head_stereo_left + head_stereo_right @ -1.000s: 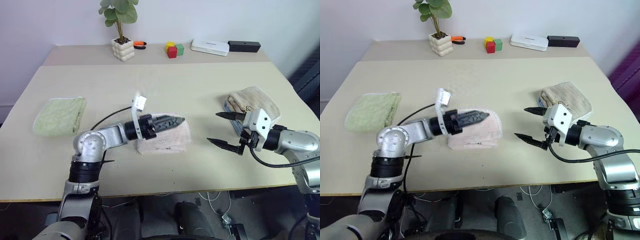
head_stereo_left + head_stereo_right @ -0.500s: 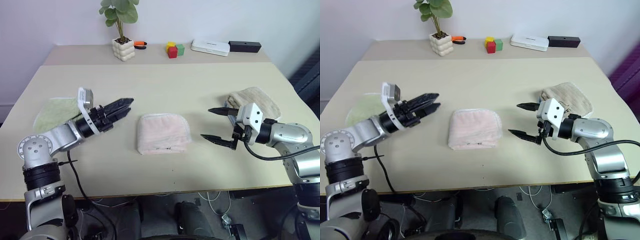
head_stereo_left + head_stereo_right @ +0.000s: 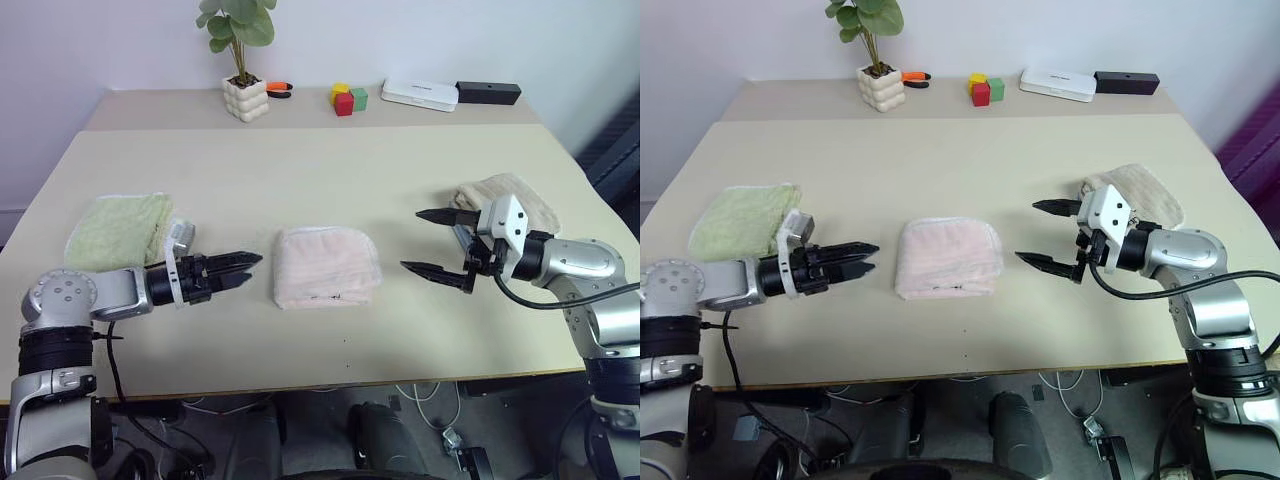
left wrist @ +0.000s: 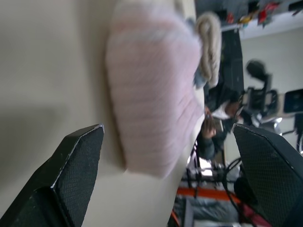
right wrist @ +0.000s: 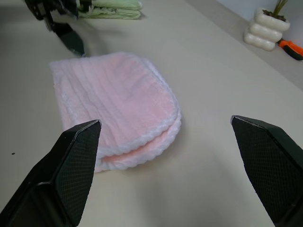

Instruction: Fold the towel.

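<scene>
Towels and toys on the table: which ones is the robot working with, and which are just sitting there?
For the job:
- pink towel, folded
- left gripper, open
- right gripper, open

Just lying about:
- green towel
- tan towel
- potted plant
- coloured blocks
- white box
- black box

Head views: bright, even, diffuse lighting; no glare on table (image 3: pixel 330 170); shadows soft, faint, lying just under left gripper (image 3: pixel 240 270) and right gripper (image 3: pixel 432 242); sharp across tabletop, incl. plant (image 3: pixel 240 25) at far edge; slight bowing of table edges twd frame corners. Left wrist view: heavy motion blur; pink towel (image 4: pixel 151 94) smeared, bkgd past table streaked, bright patch at far room wall. Right wrist view: towel crisp, scalloped edge readable; near fingertips (image 5: pixel 71 165) sharp, mesh texture clear; soft shadow under towel fold.
</scene>
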Robot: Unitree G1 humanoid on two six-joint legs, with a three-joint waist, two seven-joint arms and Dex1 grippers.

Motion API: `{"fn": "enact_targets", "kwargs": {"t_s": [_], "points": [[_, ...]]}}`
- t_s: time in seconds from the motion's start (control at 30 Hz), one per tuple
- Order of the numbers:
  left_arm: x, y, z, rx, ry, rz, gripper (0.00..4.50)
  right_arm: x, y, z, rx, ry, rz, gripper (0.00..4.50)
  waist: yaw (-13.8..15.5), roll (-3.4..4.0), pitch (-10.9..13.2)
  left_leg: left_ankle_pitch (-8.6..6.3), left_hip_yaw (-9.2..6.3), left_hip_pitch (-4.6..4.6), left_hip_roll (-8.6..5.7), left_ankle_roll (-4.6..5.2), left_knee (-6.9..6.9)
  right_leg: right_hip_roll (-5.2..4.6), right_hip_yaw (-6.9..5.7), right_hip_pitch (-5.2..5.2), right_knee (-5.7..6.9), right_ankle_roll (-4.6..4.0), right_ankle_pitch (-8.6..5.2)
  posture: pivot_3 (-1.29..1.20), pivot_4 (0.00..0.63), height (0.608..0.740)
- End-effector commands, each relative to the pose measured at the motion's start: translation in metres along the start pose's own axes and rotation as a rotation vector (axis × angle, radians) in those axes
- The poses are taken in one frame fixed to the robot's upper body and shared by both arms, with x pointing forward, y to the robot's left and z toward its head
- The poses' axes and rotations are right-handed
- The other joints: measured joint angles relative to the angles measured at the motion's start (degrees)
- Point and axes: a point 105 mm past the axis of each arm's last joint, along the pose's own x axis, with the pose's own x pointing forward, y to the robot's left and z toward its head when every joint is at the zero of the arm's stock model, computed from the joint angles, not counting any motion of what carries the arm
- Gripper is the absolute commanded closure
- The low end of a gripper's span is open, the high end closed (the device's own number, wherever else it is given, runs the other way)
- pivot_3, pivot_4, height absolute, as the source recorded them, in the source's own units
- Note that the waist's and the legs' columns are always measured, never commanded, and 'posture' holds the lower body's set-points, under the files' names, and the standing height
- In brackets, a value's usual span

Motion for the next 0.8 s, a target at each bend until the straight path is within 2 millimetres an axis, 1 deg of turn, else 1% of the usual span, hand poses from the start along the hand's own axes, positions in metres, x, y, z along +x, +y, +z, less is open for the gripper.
{"fn": "enact_targets", "kwargs": {"t_s": [0.03, 0.1, 0.2, 0.3, 0.4, 0.47, 0.53, 0.6, 0.7, 0.8], "points": [[0.004, -0.008, 0.003, 0.012, 0.034, -0.056, 0.04, -0.006, -0.001, 0.012, -0.041, -0.013, -0.014, 0.0, 0.0, 0.0, 0.0, 0.0, 0.0, 0.0, 0.0, 0.0, 0.0, 0.0, 0.0, -0.01, 0.0, 0.0, 0.0, 0.0, 0.15, 0.74], [0.009, -0.009, 0.004, 0.007, 0.044, -0.082, 0.04, -0.007, -0.001, 0.011, -0.046, -0.004, -0.015, 0.0, 0.0, 0.0, 0.0, 0.0, 0.0, -0.01, 0.0, 0.0, 0.01, 0.0, 0.0, -0.01, 0.01, 0.0, 0.0, 0.0, 0.15, 0.74], [0.016, -0.004, 0.009, -0.004, 0.035, -0.088, 0.04, -0.007, 0.001, 0.012, -0.048, 0.0, -0.017, 0.0, 0.0, 0.0, 0.0, 0.0, 0.01, -0.01, 0.0, 0.0, 0.02, -0.01, 0.0, -0.01, 0.0, 0.0, 0.0, 0.0, 0.15, 0.74], [0.023, 0.0, 0.006, 0.007, 0.071, -0.079, 0.04, -0.009, 0.002, 0.012, -0.049, 0.004, -0.02, 0.0, -0.1, 0.0, 0.0, 0.0, 0.01, -0.02, 0.0, 0.0, 0.0, 0.0, 0.0, -0.02, 0.0, 0.01, 0.0, 0.0, 0.15, 0.74], [0.03, 0.0, 0.002, -0.006, 0.098, -0.103, 0.04, -0.01, 0.003, 0.012, -0.051, 0.01, -0.027, 0.0, 0.0, 0.0, 0.0, 0.0, 0.01, -0.02, 0.0, 0.0, -0.01, 0.0, 0.0, -0.03, 0.01, 0.03, 0.02, 0.0, 0.15, 0.74], [0.033, 0.0, -0.001, -0.035, 0.107, -0.118, 0.04, -0.01, 0.004, 0.012, -0.051, 0.011, -0.028, 0.0, 0.0, 0.0, 0.0, 0.0, 0.01, -0.02, 0.0, 0.01, 0.0, 0.0, 0.0, -0.02, 0.01, 0.03, 0.02, 0.0, 0.15, 0.74], [0.034, 0.004, -0.006, -0.009, 0.127, -0.102, 0.04, -0.009, 0.007, 0.014, -0.048, 0.006, -0.022, 0.0, 0.0, 0.0, 0.0, 0.0, 0.01, -0.02, -0.01, 0.01, 0.02, -0.01, 0.0, -0.01, 0.02, 0.02, 0.01, 0.0, 0.15, 0.74], [0.037, 0.01, -0.006, -0.008, 0.128, -0.081, 0.04, -0.007, 0.011, 0.015, -0.046, 0.002, -0.015, 0.0, 0.1, 0.01, 0.0, 0.0, 0.0, -0.02, -0.01, 0.01, 0.02, -0.01, 0.0, -0.01, 0.01, 0.01, 0.01, 0.0, 0.15, 0.74], [0.043, 0.017, -0.005, -0.004, 0.129, -0.054, 0.04, -0.006, 0.011, 0.016, -0.044, -0.002, -0.022, 0.0, 0.4, 0.06, 0.0, 0.0, 0.0, -0.01, -0.01, 0.01, 0.06, -0.01, 0.0, 0.03, 0.02, 0.01, 0.01, 0.0, 0.15, 0.74], [0.052, 0.013, -0.003, 0.004, 0.134, -0.075, 0.04, -0.006, 0.011, 0.015, -0.042, 0.0, -0.024, 0.0, 0.9, 0.08, -0.1, 0.0, 0.0, 0.05, -0.03, 0.01, 0.14, -0.03, 0.0, 0.13, 0.02, -0.01, 0.0, 0.0, 0.15, 0.74]]}}
